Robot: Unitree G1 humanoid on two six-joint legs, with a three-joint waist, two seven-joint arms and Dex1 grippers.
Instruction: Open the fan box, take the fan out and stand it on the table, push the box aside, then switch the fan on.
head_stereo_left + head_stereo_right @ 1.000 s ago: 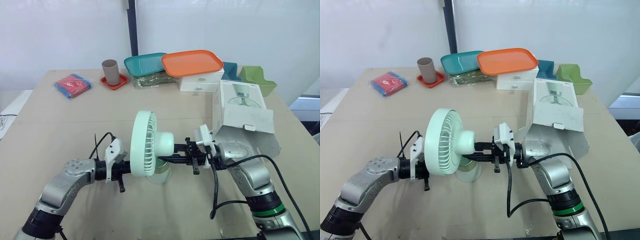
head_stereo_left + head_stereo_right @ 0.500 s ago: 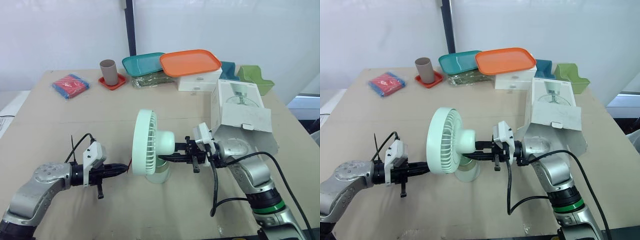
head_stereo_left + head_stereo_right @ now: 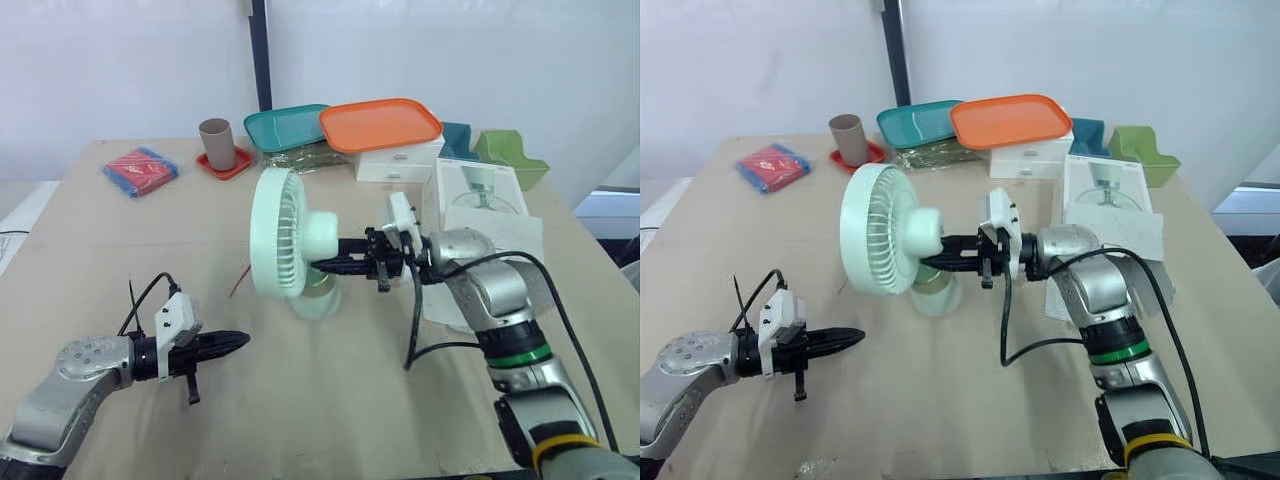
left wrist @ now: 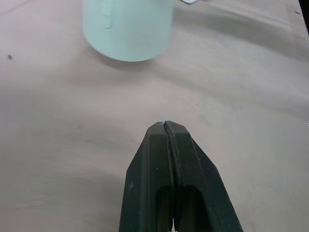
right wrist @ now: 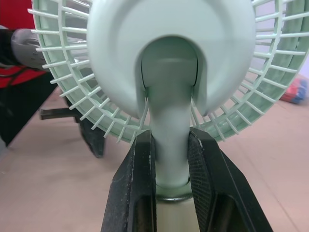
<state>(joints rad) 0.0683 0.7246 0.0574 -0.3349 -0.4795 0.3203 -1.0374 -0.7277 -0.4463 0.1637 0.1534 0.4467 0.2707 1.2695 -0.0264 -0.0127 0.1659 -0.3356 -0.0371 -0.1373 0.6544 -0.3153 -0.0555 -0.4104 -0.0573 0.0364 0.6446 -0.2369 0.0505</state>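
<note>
The mint-green fan (image 3: 285,243) stands upright near the table's middle, its grille facing left. Its round base (image 4: 128,29) is low on the table; I cannot tell whether it rests there. My right gripper (image 5: 171,162) is shut on the fan's neck from the right side, one black finger (image 5: 145,164) on each side of the stem. The white fan box (image 3: 482,196) lies behind my right arm, at the right. My left gripper (image 3: 240,340) is shut on nothing, hovering low over the table, nearer to me and left of the fan.
Along the far edge sit a brown cup on a red saucer (image 3: 221,146), a teal tray (image 3: 285,127), an orange tray (image 3: 381,124) on a white drawer unit (image 3: 400,162), and teal and green bins (image 3: 511,158). A red and blue packet (image 3: 141,170) lies at the far left.
My left gripper has drawn back from the fan's grille toward me and to the left. My right gripper has carried the fan farther from me and slightly left.
</note>
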